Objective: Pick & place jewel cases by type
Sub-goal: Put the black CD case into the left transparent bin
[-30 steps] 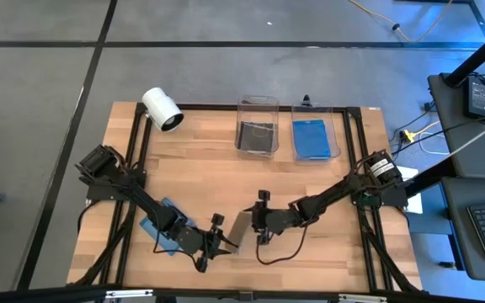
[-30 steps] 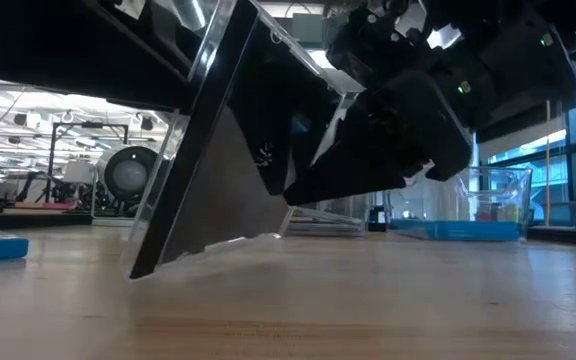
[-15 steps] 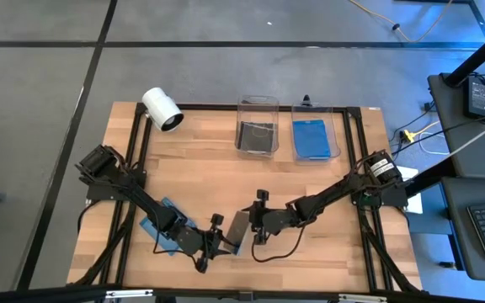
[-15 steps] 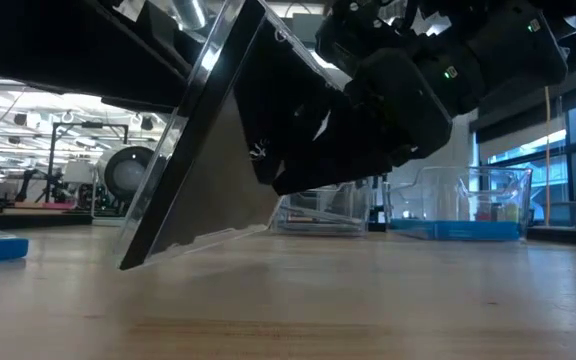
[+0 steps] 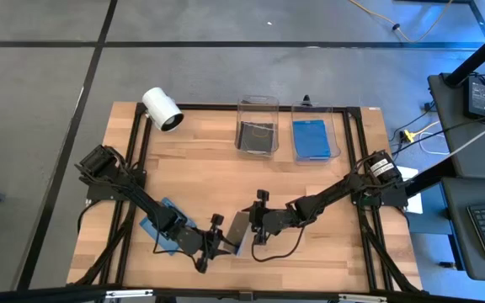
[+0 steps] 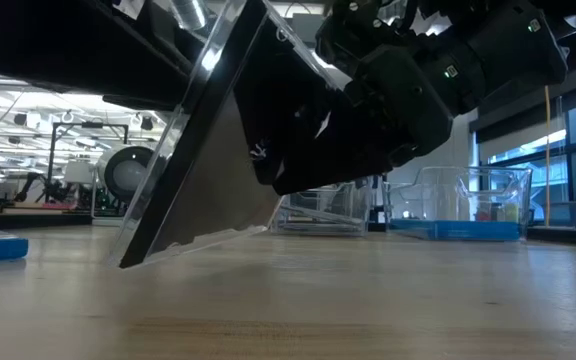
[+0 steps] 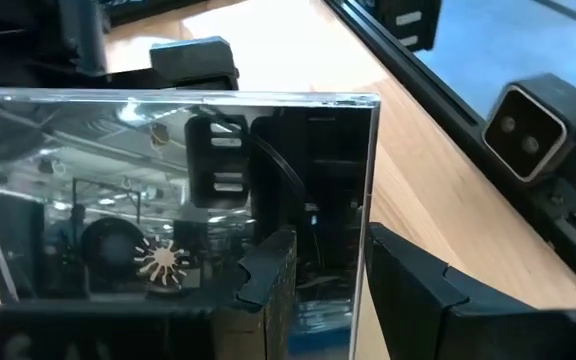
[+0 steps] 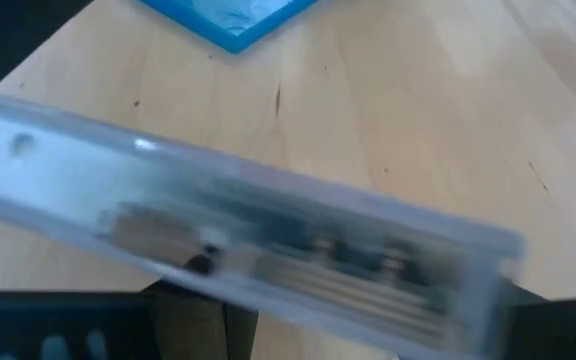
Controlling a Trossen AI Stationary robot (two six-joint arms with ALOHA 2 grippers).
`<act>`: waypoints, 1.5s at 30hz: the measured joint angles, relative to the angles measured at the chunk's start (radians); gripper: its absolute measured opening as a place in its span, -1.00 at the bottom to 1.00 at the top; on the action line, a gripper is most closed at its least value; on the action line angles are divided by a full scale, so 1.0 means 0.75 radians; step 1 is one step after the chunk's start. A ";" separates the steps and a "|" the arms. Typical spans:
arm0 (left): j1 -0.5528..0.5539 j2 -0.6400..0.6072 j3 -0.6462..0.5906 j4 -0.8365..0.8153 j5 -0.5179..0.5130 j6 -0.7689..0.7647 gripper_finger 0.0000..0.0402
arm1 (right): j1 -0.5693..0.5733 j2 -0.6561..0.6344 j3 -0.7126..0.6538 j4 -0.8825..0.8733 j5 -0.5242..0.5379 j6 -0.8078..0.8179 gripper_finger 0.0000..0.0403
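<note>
A dark grey jewel case (image 6: 203,150), thin, flat and glossy with a clear edge strip, is held tilted above the pale wood-grain table (image 6: 368,300), with a gripper at either side. The left gripper (image 5: 223,243) pinches one edge between its dark fingers (image 7: 268,275), which the left wrist view shows closed over the mirror-like face. The right gripper (image 5: 256,224) meets the case from the opposite side, its fingers part open at the other edge. Both arms reach low and inward from the table's side rails, elbows bent. Under the left forearm lies a translucent blue jewel case (image 5: 160,225). Well beyond the grippers stand two clear bins, one (image 5: 256,126) holding dark cases, the other (image 5: 315,130) blue ones. Bare table lies between.
</note>
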 joint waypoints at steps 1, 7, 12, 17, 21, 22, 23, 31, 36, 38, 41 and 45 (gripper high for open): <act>0.000 0.000 0.000 0.005 -0.006 -0.013 -0.42 | 0.000 0.000 0.000 -0.003 0.000 -0.002 -0.14; 0.000 -0.001 0.001 0.012 -0.008 -0.066 -0.42 | 0.001 0.000 0.000 -0.032 -0.037 0.004 -0.14; 0.000 -0.001 0.001 0.012 0.000 -0.097 -0.42 | 0.012 0.000 0.000 -0.066 -0.046 0.009 -0.14; 0.000 -0.002 0.001 0.010 0.000 -0.120 -0.42 | 0.028 -0.001 0.000 -0.121 -0.049 0.041 -0.15; 0.000 -0.002 0.001 0.010 0.000 -0.124 -0.42 | 0.040 -0.003 0.000 -0.134 -0.046 0.047 -0.15; 0.000 -0.003 0.001 0.010 0.000 -0.124 -0.42 | 0.043 -0.004 0.000 -0.137 -0.046 0.048 -0.15; 0.000 -0.003 0.001 0.010 0.000 -0.128 -0.42 | 0.046 -0.004 0.000 -0.140 -0.045 0.048 -0.15; 0.000 -0.003 0.001 0.006 -0.004 -0.188 -0.42 | 0.063 -0.050 0.000 -0.230 -0.048 0.080 -0.15; -0.001 -0.003 0.001 0.007 -0.022 -0.232 -0.42 | 0.073 -0.058 0.000 -0.236 -0.040 0.083 -0.15; -0.001 -0.003 0.001 0.007 -0.029 -0.249 -0.42 | 0.077 -0.058 0.000 -0.254 -0.044 0.115 -0.15; -0.001 -0.003 0.001 0.008 -0.030 -0.263 -0.42 | 0.089 -0.060 0.000 -0.272 -0.046 0.151 -0.15; -0.001 -0.003 0.001 0.008 -0.047 -0.263 -0.42 | 0.103 -0.062 0.000 -0.290 -0.037 0.180 -0.15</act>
